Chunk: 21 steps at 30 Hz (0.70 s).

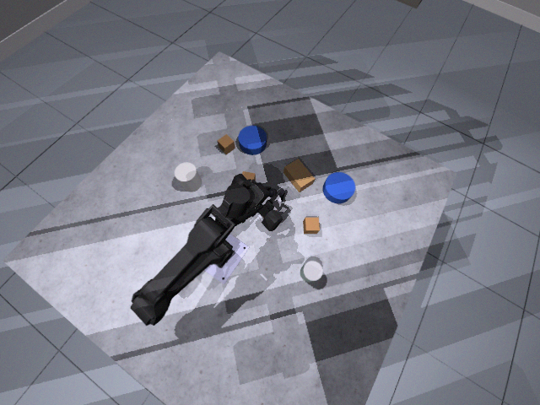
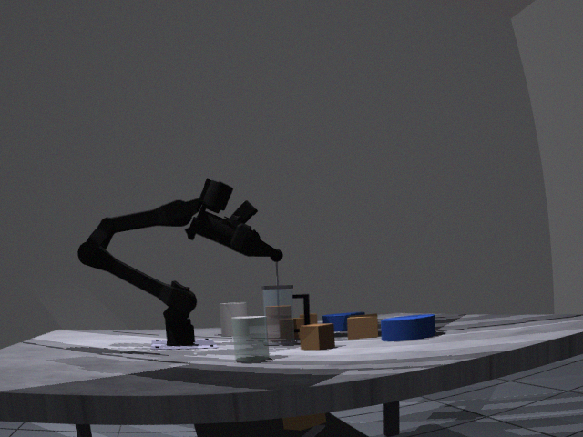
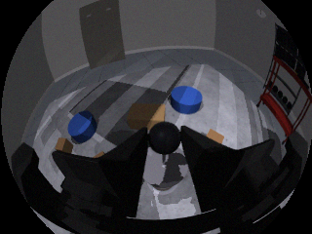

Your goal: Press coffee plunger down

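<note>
Tool (image 2: 276,255) pinches the black knob (image 3: 164,138) of the plunger, one finger (image 3: 127,156) on each side in the wrist view. Arm (image 2: 141,220) reaches out from its base (image 2: 178,329) and slopes down to the knob. In the exterior view the thin rod (image 2: 276,272) runs straight down from the knob into the press (image 2: 278,310). The rod shows above the lid, so the plunger is not fully down. Press stands upright on the worktop (image 2: 424,343), glass body, dark handle (image 2: 303,305) on its right side, brown fill in the lower part. In the top view the press is mostly hidden under the arm (image 1: 204,244) and tool (image 1: 274,204).

Around it, top view: two blue discs (image 1: 252,139) (image 1: 338,187), one far side, one to the right. Big brown block (image 1: 299,174) between them, just beside the tool. Small brown cube (image 1: 225,143) next to the far disc, another cube (image 1: 311,224) near side right of the tool. A third bit of brown (image 1: 248,175) peeks out at the arm's edge. White cylinder (image 1: 185,171) left of the arm, a pale glass cup (image 1: 312,270) nearer the camera, well apart from the press.

Exterior view: cup (image 2: 250,339) in front of the press, cylinder (image 2: 232,318) behind and left, blocks and discs to the right.
</note>
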Each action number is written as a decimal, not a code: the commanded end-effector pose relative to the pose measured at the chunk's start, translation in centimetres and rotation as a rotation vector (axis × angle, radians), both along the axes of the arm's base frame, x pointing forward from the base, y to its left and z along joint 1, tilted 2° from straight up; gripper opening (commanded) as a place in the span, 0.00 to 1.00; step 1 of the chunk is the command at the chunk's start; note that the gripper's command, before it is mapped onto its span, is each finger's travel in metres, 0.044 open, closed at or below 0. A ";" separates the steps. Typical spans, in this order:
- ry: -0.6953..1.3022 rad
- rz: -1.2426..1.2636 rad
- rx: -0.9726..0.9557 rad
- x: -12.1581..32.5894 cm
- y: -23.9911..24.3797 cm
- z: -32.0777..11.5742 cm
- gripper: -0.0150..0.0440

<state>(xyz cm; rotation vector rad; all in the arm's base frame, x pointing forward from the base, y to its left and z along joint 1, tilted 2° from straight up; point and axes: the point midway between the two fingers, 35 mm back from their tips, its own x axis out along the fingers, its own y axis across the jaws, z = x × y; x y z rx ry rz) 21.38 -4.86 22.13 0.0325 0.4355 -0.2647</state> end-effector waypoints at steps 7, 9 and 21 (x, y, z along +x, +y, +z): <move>0.067 0.003 0.005 0.1 -0.1 -3.6 0.45; 0.067 0.003 0.005 0.1 -0.2 -3.9 0.45; 0.066 0.003 0.005 0.7 -0.3 -4.0 0.45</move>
